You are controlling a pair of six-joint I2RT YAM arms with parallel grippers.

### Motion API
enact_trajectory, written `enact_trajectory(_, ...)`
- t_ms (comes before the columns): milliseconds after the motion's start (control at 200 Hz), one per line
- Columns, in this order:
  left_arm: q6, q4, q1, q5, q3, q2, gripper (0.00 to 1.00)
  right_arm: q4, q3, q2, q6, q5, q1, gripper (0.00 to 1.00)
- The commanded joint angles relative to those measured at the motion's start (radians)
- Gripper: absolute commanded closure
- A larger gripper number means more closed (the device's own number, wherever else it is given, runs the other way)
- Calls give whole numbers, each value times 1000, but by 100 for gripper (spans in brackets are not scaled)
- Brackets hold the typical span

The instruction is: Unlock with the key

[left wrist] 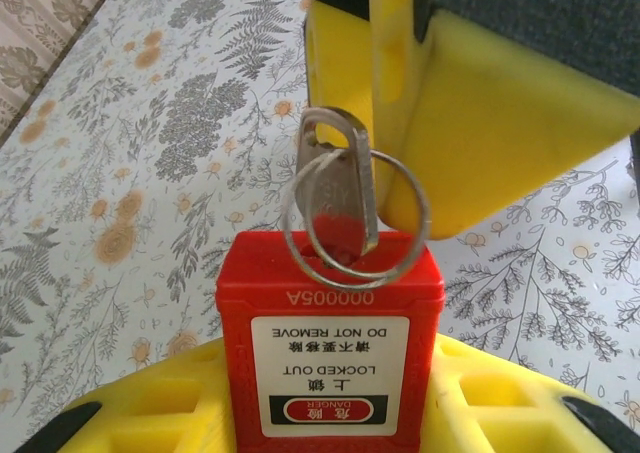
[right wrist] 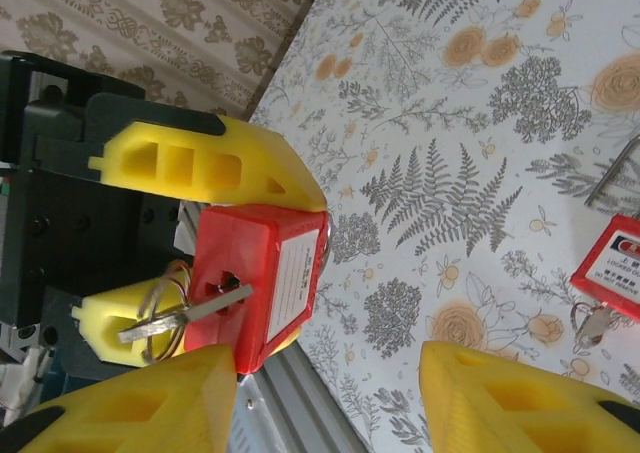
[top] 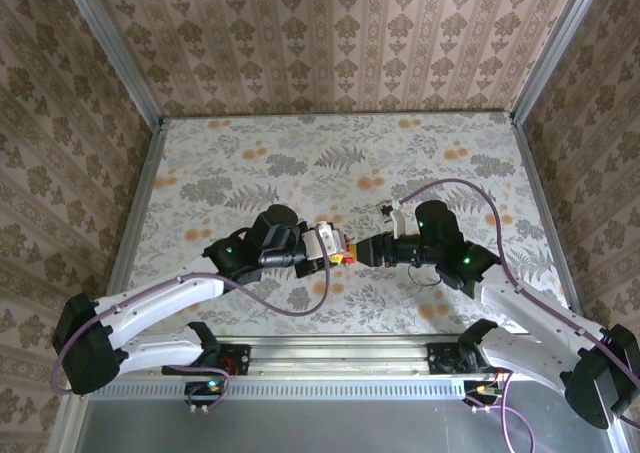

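Left gripper [top: 320, 244] clamps red padlock [left wrist: 330, 353] near mid-table. White label reads DANGER / LOCKED OUT / DO NOT REMOVE. Silver key [left wrist: 335, 198] sits in the keyhole with a split ring [left wrist: 400, 223] through it. Right gripper [right wrist: 330, 393] is half open just beside the key, not gripping it.

Red padlock [left wrist: 330, 343]: shackle end cut off at 6 o'clock of left wrist view. Key [left wrist: 335, 198]: blade sunk out of sight in lock body, bow alone exposed. Left end effector fingers [left wrist: 150, 413]: cropped at 6 o'clock, inner faces masked by padlock. Right end effector fingers [left wrist: 480, 103]: cropped at 12 o'clock. Second padlock [right wrist: 612, 268]: sliced by 3 o'clock edge of right wrist view, label print blurred. In top external view, key too small to tell.
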Motion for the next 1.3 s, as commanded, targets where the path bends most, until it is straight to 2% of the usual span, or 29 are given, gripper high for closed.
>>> enact_trajectory(0, -20, -22, 12, 64, 46, 6, 100, -31, 46, 2, -96, 12, 4, 49)
enact_trajectory(135, -19, -41, 15, 83, 57, 22, 100, -63, 63, -8, -127, 44, 5, 49)
enact_trajectory(425, -23, -41, 18, 88, 70, 45, 100, -55, 76, 10, -124, 16, 14, 47)
enact_trajectory(700, -27, -62, 18, 115, 82, 57, 100, -117, 105, 15, -194, 26, 19, 47)
enact_trajectory(845, -30, -71, 19, 131, 87, 63, 100, -141, 127, 34, -207, 49, 19, 51)
enact_trajectory(985, -28, -76, 19, 132, 89, 64, 100, -143, 140, 50, -199, 60, 19, 60)
enact_trajectory(1095, -25, -75, 18, 115, 85, 64, 100, -145, 145, 57, -179, 67, 17, 60)
enact_trajectory(1200, -26, -58, 15, 61, 75, 61, 100, -135, 141, 58, -141, 61, 17, 58)
enact_trajectory(1295, -31, -10, 5, -27, 53, 54, 100, -101, 118, 51, -53, 78, 17, 45)
